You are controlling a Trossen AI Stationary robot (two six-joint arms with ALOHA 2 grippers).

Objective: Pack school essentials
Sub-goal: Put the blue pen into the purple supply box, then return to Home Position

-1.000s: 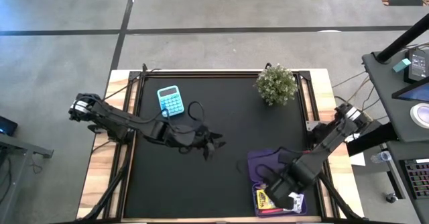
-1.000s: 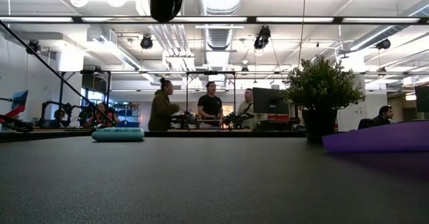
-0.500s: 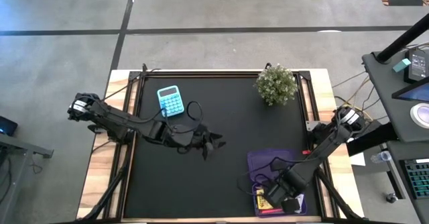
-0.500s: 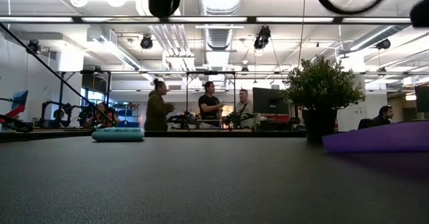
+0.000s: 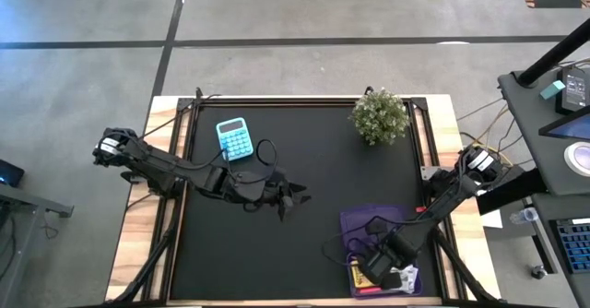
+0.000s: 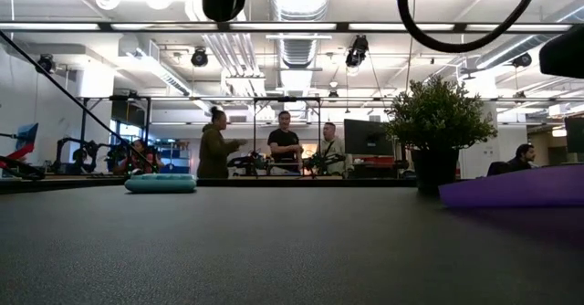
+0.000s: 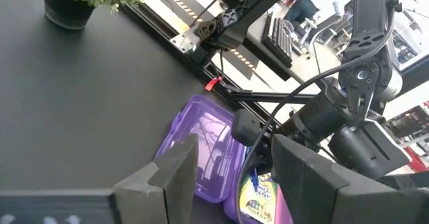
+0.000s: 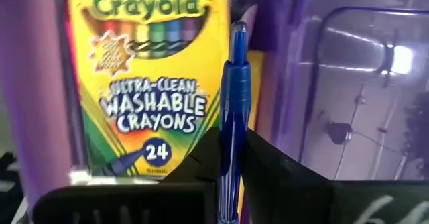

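Note:
A yellow-green crayon box [image 8: 147, 83] lies in the open purple case [image 5: 369, 223] at the table's near right. My right gripper [image 5: 376, 269] hangs over the case, pointing steeply down, shut on a blue pen [image 8: 231, 103] whose free end stands above the crayon box's right edge. Whether the pen touches the box, I cannot tell. My left gripper [image 5: 293, 197] hovers open and empty over the middle of the table, facing the case [image 7: 201, 137]. My right gripper pinches the blue pen's barrel [image 8: 226, 150] between its two fingers. The fingers come from above, pointing down, and the pen runs along them, sticking out well past the fingertips toward the crayon box. The pen's barrel shows between the fingers.
A teal calculator [image 5: 233, 138] lies at the far left of the black mat. A potted plant [image 5: 380, 114] stands at the far right. The case's clear lid [image 8: 348, 83] lies open beside the box. People stand in the room beyond the table [image 6: 283, 145].
My right gripper has come down toward the purple case with the blue pen, rolling about its own axis and tipping more steeply downward; its cable loop has dropped into the low view. It stays shut on the pen.

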